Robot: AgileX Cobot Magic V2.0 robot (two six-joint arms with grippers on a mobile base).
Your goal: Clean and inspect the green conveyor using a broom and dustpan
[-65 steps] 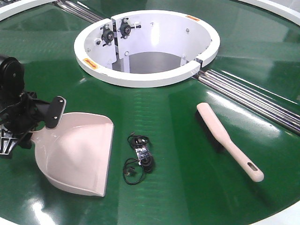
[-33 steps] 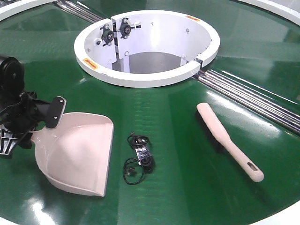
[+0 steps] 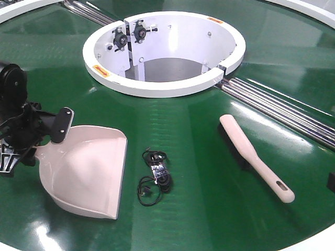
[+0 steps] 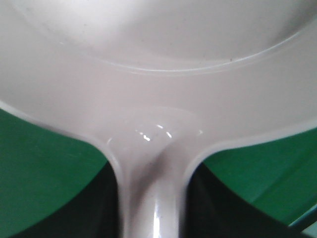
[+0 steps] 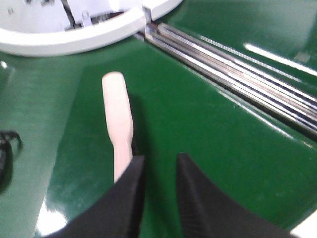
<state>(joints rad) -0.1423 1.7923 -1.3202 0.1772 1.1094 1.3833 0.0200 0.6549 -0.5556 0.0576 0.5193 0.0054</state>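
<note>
The dustpan [image 3: 86, 170] rests on the green conveyor [image 3: 193, 125] at the left, its lip facing the front right. My left gripper [image 3: 48, 137] is shut on its handle; in the left wrist view the handle [image 4: 152, 198] runs between two dark fingers. The broom [image 3: 254, 156] lies flat on the belt at the right, handle end towards the front right. My right gripper [image 5: 159, 161] hovers open over the belt with nothing between its fingers, just right of the broom [image 5: 118, 116]. Only a dark sliver of the right gripper [image 3: 332, 181] shows at the front view's right edge.
A tangled black cable with a small part [image 3: 155, 178] lies on the belt between dustpan and broom. The white round central opening [image 3: 99, 70] is behind. Steel roller strips [image 3: 277, 107] run back-right of the broom. The white outer rim [image 3: 314, 241] is at the front right.
A dark part of the right gripper has come into the front view at the right edge. The dustpan and left gripper have barely shifted; broom and cable are still.
</note>
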